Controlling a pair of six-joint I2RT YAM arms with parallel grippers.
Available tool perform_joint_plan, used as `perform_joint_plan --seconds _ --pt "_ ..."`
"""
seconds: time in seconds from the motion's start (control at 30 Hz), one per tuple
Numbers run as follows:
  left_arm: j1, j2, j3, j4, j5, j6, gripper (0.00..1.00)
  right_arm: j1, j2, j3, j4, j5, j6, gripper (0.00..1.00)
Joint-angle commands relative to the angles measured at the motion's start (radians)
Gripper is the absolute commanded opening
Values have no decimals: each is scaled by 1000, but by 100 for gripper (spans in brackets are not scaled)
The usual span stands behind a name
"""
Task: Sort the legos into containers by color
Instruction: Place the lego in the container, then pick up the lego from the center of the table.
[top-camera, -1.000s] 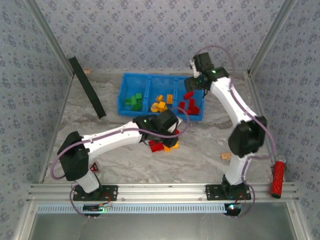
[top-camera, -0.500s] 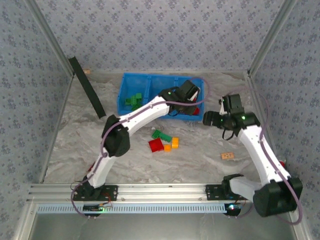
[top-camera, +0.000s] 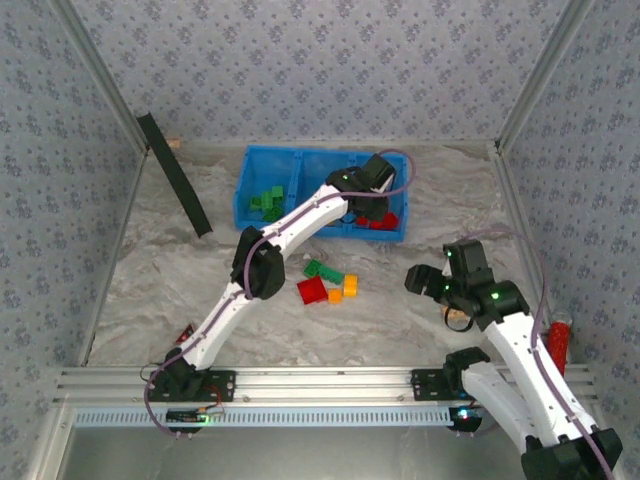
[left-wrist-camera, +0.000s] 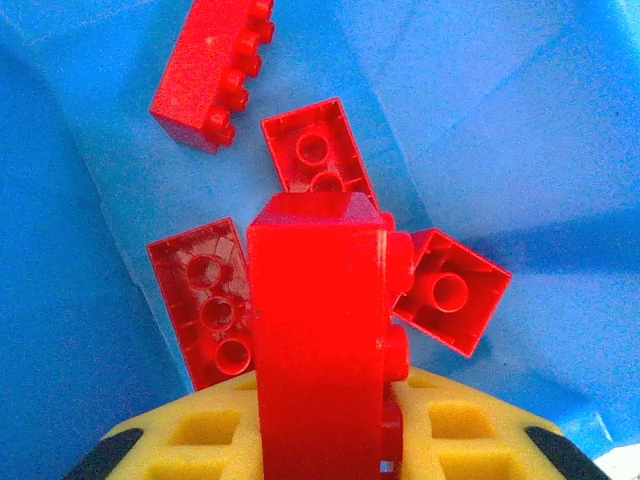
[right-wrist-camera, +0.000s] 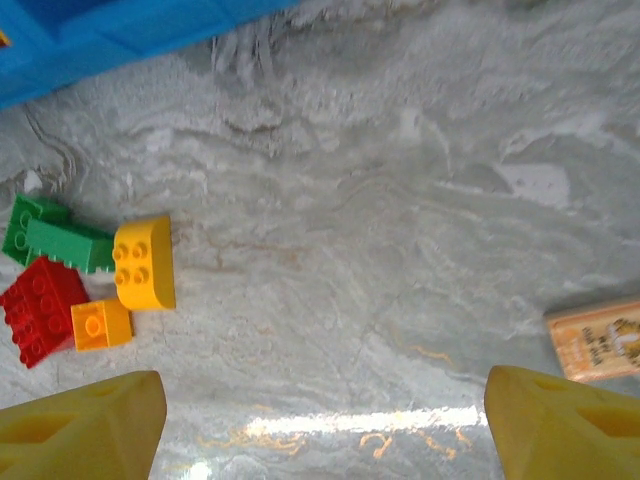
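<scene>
1 red brick pinched in left gripper.

Orange tag cut by right edge; left arm mostly hides tray's middle compartment (contents untellable).

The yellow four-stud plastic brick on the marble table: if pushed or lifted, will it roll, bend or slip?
The yellow plastic brick looks like hard moulded plastic, so probably stiff and light. It lies flat, studs up, so it should slide rather than roll. A push could also shove the green plastic brick beside it.
</scene>
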Motion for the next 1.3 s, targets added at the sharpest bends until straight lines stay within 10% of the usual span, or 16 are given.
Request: perform_joint_plan --seconds 0.0,0.37,0.8,1.27 --pt "12 14 47 -23 49 -17 24 48 -3 -22 -2 11 65 84" --pt "2 -43 55 25 97 -13 45 212 133 -17 120 60 98 78" --pt "-21 -212 -12 37 168 119 46 385 409 65 320 85 205 74" --pt "20 -709 -646 254 79 185 48 471 695 162 434 85 223 74"
